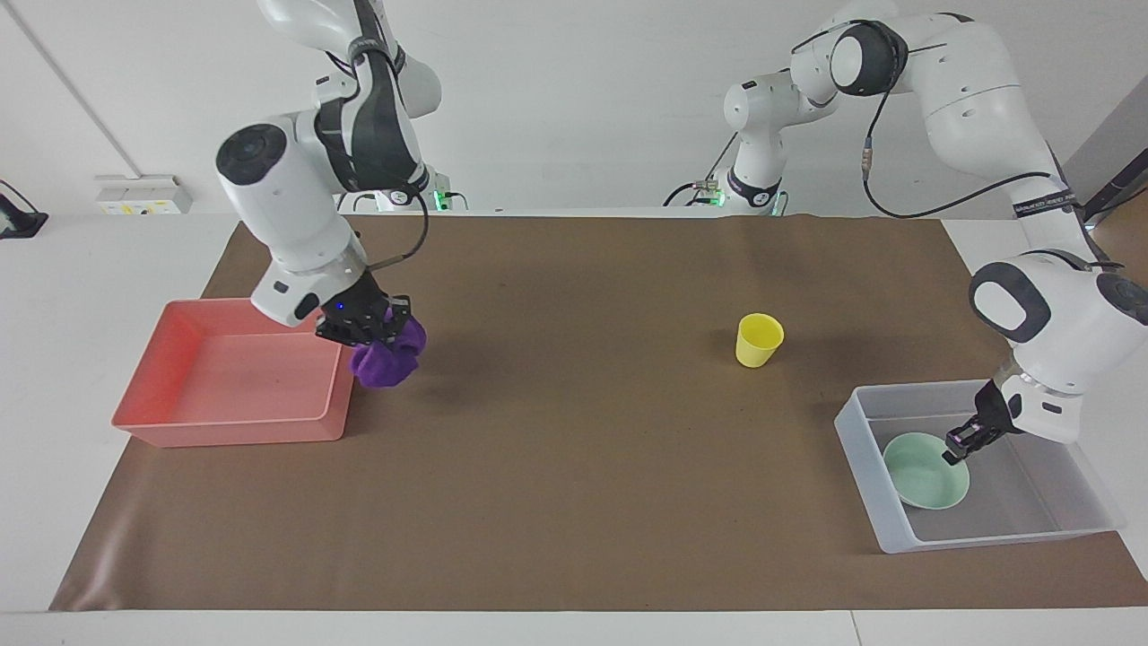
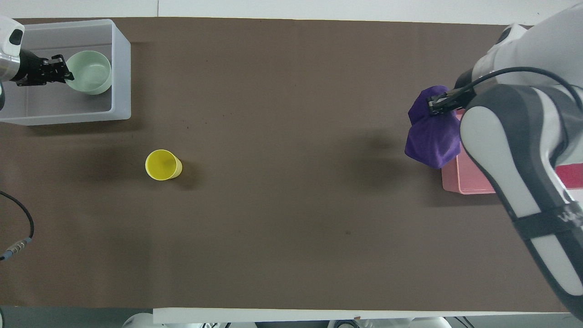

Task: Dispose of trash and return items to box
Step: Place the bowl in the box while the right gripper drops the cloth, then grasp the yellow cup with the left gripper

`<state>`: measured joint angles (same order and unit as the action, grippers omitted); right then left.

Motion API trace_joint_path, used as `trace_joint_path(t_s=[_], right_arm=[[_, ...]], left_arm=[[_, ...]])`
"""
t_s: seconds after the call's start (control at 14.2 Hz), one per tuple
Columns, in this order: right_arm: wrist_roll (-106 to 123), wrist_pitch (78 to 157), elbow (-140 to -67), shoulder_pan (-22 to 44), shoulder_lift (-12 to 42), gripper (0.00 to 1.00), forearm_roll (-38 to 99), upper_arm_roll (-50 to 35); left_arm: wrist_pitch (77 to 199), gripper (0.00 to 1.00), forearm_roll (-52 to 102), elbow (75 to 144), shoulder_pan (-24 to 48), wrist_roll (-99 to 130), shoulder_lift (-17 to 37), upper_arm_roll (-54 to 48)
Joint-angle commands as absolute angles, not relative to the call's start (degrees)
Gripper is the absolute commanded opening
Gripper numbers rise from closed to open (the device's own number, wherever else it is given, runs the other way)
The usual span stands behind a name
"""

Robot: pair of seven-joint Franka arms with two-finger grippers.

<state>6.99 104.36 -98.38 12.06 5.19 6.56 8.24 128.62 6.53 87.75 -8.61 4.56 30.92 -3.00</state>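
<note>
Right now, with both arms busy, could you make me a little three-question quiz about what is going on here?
1. True or false: the purple cloth is lying on the brown mat.
2. Which thing stands alone on the mat, with neither gripper on it? A) the green bowl B) the yellow cup C) the purple cloth
3. Fill in: the green bowl is inside the ____ bin.

Key
1. False. The right gripper holds it up in the air, beside the pink bin.
2. B. The cup stands by itself on the mat.
3. Clear. The left gripper is at the bowl's rim inside the clear bin.
</note>
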Motion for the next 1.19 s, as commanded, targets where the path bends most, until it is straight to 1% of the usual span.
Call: trace_joint_path(t_s=[0.0,0.14,0.21,0.28,0.35,0.42,0.49,0.56,0.7,0.77,0.84,0.91,0.98,1.05,1.12], right_arm=[[9.83,97.49,-94.40,8.62,2.74,0.00,3.09,7.82],[12.82,95.89,-94.48,5.03,0.71,0.00,2.29,7.91],[16.14,95.89,-95.35,2.05,0.44,0.00,2.29,7.91],[19.30,96.58,-97.28,0.19,-0.34,0.00,2.20,7.91],[20.12,98.07,-100.34,-0.96,-1.66,0.00,2.02,7.91],[20.74,101.48,-104.98,-2.97,-3.06,0.00,2.02,7.91],[22.40,105.52,-108.42,-4.29,-3.34,0.00,2.02,7.91],[24.94,108.60,-110.37,-5.09,-2.56,0.00,1.93,7.91],[27.15,113.96,-113.36,-7.02,-0.45,0.01,1.93,7.91],[27.25,116.43,-114.77,-7.29,0.69,0.03,1.93,7.91],[27.25,117.85,-115.66,-7.29,1.83,0.06,1.93,7.91],[27.16,118.38,-115.84,-7.12,2.63,0.06,1.93,7.91],[27.07,118.48,-115.93,-7.03,3.07,0.09,1.93,7.91],[27.07,119.43,-116.01,-6.68,3.69,0.10,1.93,7.82],[27.07,120.92,-116.62,-6.51,4.47,0.19,1.93,7.82]], left_arm=[[127.63,1.00,5.63,86.66,-7.91,6.59,28.84,-2.81],[121.68,1.00,4.05,88.49,-7.74,7.20,21.92,-2.90],[116.33,1.00,4.04,89.81,-6.60,9.73,17.97,-2.90],[110.62,1.00,3.96,92.52,-5.63,11.58,13.93,-2.90],[107.43,1.00,3.78,96.46,-4.32,11.78,9.62,-2.90],[106.01,1.00,2.91,103.20,-1.87,12.04,4.01,-2.90],[106.69,1.00,2.90,110.84,-0.11,13.35,-0.92,-2.99],[108.53,1.00,2.90,117.97,2.87,15.36,-4.79,-3.08],[116.67,1.00,2.90,128.70,7.01,19.14,-9.46,-3.34],[121.33,1.00,2.90,132.15,7.90,20.20,-10.19,-3.43],[123.55,1.00,2.90,133.32,8.95,21.26,-9.93,-3.43],[123.84,1.00,2.90,133.68,9.83,21.53,-9.41,-3.34],[124.53,1.00,2.90,134.73,10.02,21.53,-9.23,-3.43],[126.46,1.00,2.90,135.95,10.11,21.53,-9.23,-3.43],[128.74,1.00,2.90,137.53,10.89,21.88,-9.14,-3.43]])
